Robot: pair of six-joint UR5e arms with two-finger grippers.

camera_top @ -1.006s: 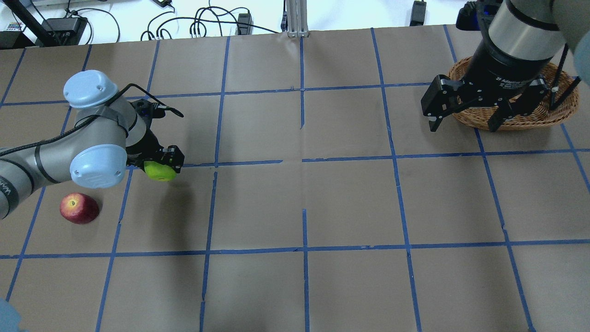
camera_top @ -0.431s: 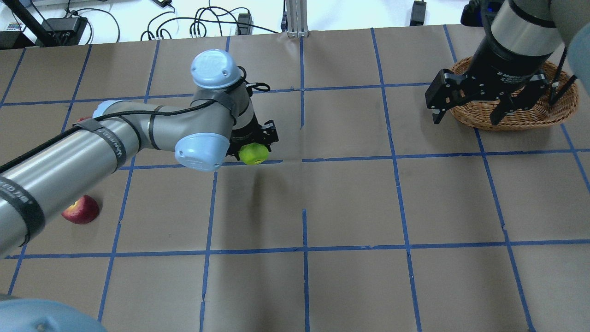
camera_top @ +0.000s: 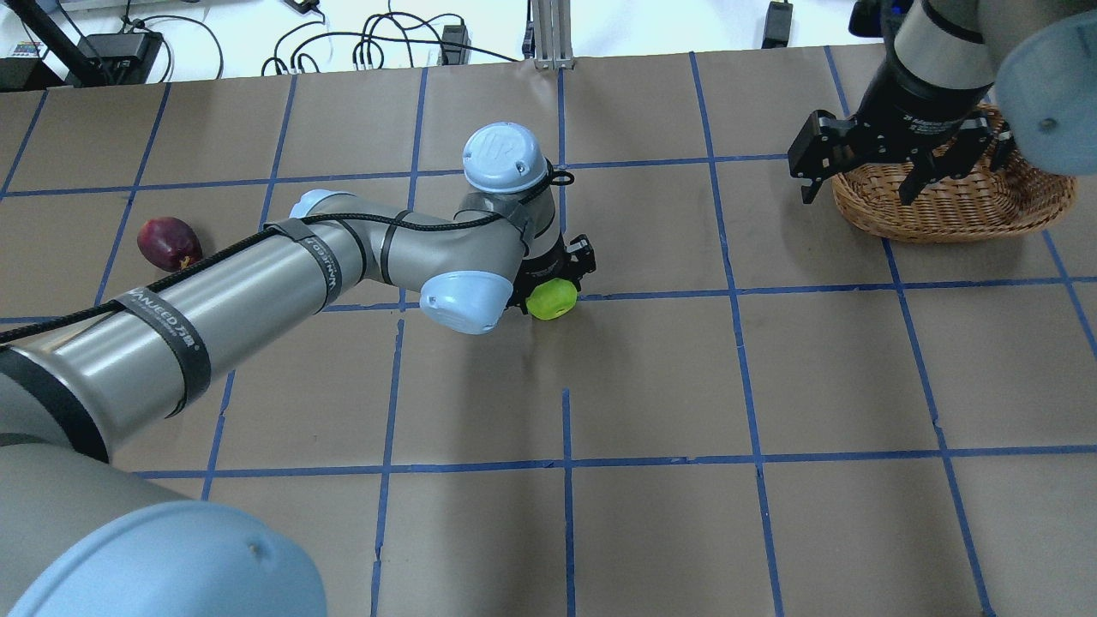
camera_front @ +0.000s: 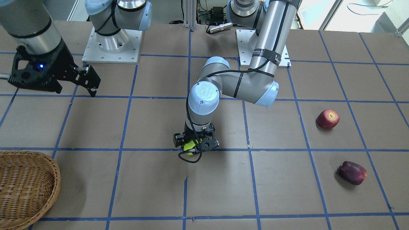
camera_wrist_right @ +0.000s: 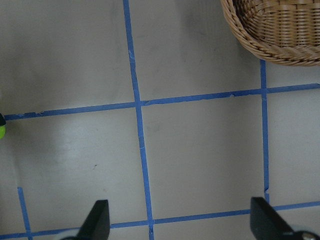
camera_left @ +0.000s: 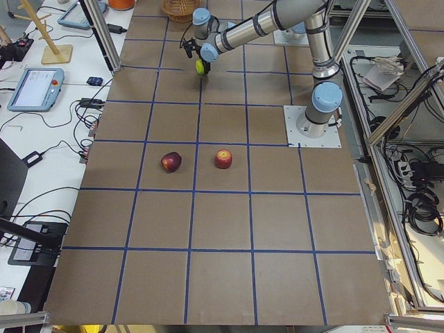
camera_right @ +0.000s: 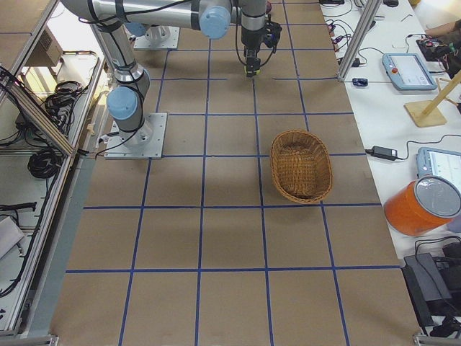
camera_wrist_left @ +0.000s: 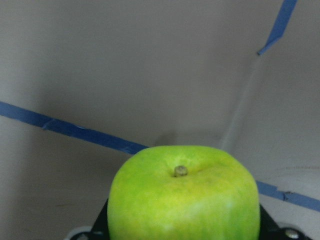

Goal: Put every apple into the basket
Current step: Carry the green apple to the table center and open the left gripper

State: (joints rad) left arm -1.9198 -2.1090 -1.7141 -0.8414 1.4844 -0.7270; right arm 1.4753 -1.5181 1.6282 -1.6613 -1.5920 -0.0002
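You have three apples and one basket (camera_top: 953,219) on the counter (camera_top: 651,531). One is in hand: the left tool (camera_front: 195,144) is clamped around the yellow-green apple (camera_top: 551,300) over the counter's middle. The red apple (camera_front: 327,119) and the maroon apple (camera_front: 351,172) lie apart on the left arm's side, the maroon one nearer your edge. The basket sits by your edge; the right tool (camera_top: 857,184) hangs near it, fingers spread wide, holding nothing.
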